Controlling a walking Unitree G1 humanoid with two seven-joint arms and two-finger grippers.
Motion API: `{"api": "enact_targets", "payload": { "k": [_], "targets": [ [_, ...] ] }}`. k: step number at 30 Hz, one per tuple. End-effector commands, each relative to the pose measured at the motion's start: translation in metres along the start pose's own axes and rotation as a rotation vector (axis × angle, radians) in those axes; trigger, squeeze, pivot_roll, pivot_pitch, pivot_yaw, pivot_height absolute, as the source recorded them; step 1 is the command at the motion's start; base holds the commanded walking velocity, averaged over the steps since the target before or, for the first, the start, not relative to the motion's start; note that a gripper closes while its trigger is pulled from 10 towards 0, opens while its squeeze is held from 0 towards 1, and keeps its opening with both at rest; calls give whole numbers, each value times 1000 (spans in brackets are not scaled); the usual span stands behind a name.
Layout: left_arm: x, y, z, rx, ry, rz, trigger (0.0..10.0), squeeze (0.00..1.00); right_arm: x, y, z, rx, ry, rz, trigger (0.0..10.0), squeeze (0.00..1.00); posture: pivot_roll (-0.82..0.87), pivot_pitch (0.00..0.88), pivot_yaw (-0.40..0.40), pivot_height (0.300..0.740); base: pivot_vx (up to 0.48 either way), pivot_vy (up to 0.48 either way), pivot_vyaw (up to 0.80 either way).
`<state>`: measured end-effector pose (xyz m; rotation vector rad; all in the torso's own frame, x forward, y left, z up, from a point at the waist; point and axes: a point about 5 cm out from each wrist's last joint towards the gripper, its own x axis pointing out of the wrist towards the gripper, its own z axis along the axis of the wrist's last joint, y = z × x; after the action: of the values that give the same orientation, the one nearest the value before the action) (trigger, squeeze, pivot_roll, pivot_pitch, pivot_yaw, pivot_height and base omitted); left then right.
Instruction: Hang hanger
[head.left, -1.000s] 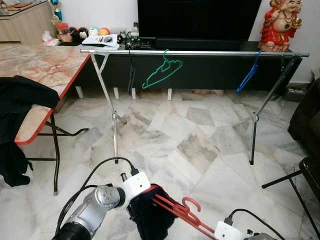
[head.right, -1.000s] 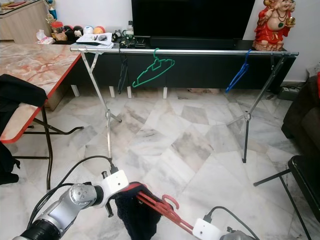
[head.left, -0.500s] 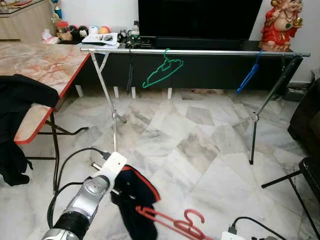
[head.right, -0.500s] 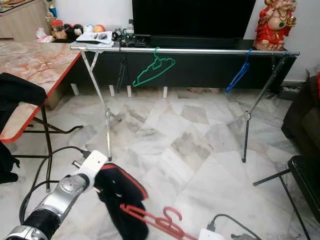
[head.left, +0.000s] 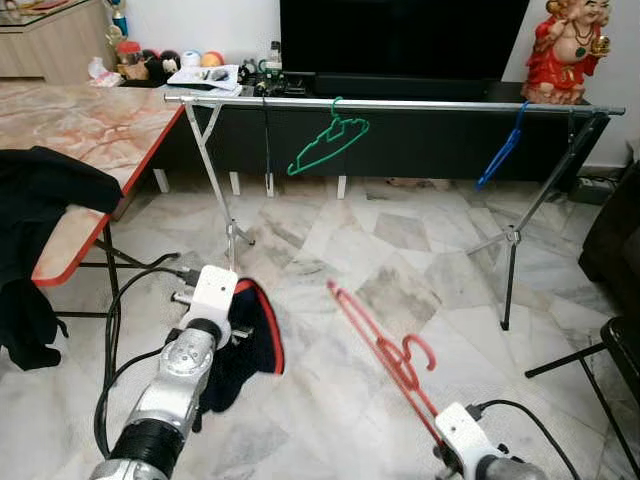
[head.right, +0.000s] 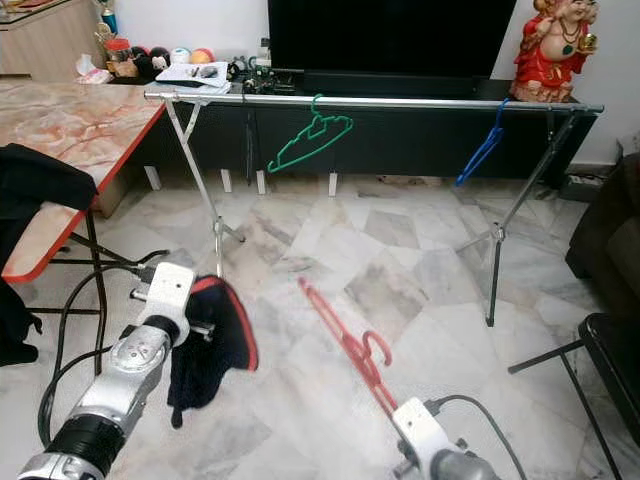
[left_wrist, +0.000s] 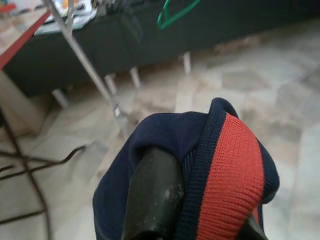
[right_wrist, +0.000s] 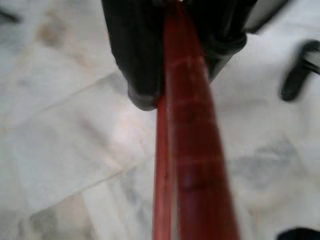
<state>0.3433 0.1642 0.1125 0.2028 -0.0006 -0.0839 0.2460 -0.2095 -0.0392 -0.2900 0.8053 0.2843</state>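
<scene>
The red hanger (head.left: 380, 345) sticks up over the marble floor (head.left: 400, 260), clamped in the right claw (right_wrist: 172, 30). The left claw (left_wrist: 195, 200) grips a navy garment (head.left: 245, 340). Beyond stand the metal rail (head.left: 400, 104) and the counter (head.left: 90, 130).

The scene is viewed by both eye cameras from head height, forward and down, across the marble floor (head.left: 400, 260) to the drying rack (head.left: 400, 104) well ahead; nearly the same field is shared. From each wrist camera, a very close look is given along its end effector, with floor beyond; the rack's leg (left_wrist: 82, 60) is caught by the left one.
</scene>
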Motion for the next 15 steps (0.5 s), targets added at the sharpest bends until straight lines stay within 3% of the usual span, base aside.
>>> {"api": "enact_targets", "payload": {
  "k": [1, 2, 3, 4, 8, 10, 11, 15],
  "targets": [
    [-4, -3, 12, -86, -94, -10, 10000, 0, 0, 7, -12, 165, 12, -53, 0, 0, 56, 73, -22, 740, 0, 0, 0],
    [-8, -7, 18, -132, -150, -15, 10000, 0, 2, 15, -13, 249, 0, -72, 3490, 0, 57, 72, -18, 740, 0, 0, 0],
    [-9, -9, 19, -145, -165, -16, 10000, 0, 3, 17, -14, 269, -1, -78, 3490, 0, 58, 72, -16, 740, 0, 0, 0],
    [-11, -9, 21, -165, -184, -11, 10000, 0, 3, 19, -14, 297, -8, -88, 10000, 0, 60, 71, -15, 740, 0, 0, 0],
    [-21, -14, 26, -236, -234, -13, 10000, 0, 3, 24, -22, 385, 6, -155, 10000, 0, 71, 70, -11, 740, 0, 0, 0],
    [-24, -18, 25, -257, -235, -20, 10000, 0, 1, 24, -28, 429, 26, -195, 10000, 0, 75, 68, -14, 740, 0, 0, 0],
    [-26, -22, 21, -281, -213, -18, 10000, 0, 0, 24, -36, 506, 46, -232, 10000, 0, 75, 71, -12, 740, 0, 0, 0],
    [-30, -29, 24, -309, -234, -32, 10000, 0, -3, 27, -46, 583, 60, -265, 10000, 0, 79, 73, -12, 740, 0, 0, 0]
  ]
}}
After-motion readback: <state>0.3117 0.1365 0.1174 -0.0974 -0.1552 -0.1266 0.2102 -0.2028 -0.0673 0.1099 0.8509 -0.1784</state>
